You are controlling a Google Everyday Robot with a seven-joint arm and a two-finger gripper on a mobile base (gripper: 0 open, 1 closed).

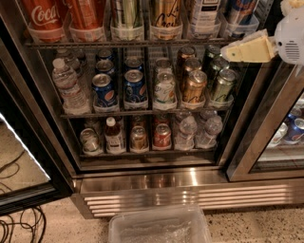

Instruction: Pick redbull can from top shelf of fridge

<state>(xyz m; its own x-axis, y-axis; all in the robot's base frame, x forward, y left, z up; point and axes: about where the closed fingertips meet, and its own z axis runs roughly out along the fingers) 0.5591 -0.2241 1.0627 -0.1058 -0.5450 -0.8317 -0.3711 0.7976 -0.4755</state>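
The fridge [190, 182] stands open in front of me. Its top shelf [95, 43] is a dark wire rack with clear trays of tall cans, cut off by the upper edge of the view. The redbull can [239, 9], blue and silver with a red mark, stands in the rightmost tray; only its lower part shows. My gripper [228, 52], cream with a white body, reaches in from the right. It points left, just below and slightly left of the redbull can, at the level of the rack's edge, and holds nothing.
A white-labelled dark container [204, 12] stands left of the redbull can. Pepsi cans [135, 85], other cans and water bottles [69, 85] fill the lower racks. The glass door [19, 156] hangs open on the left. A clear plastic bin [159, 228] sits on the floor.
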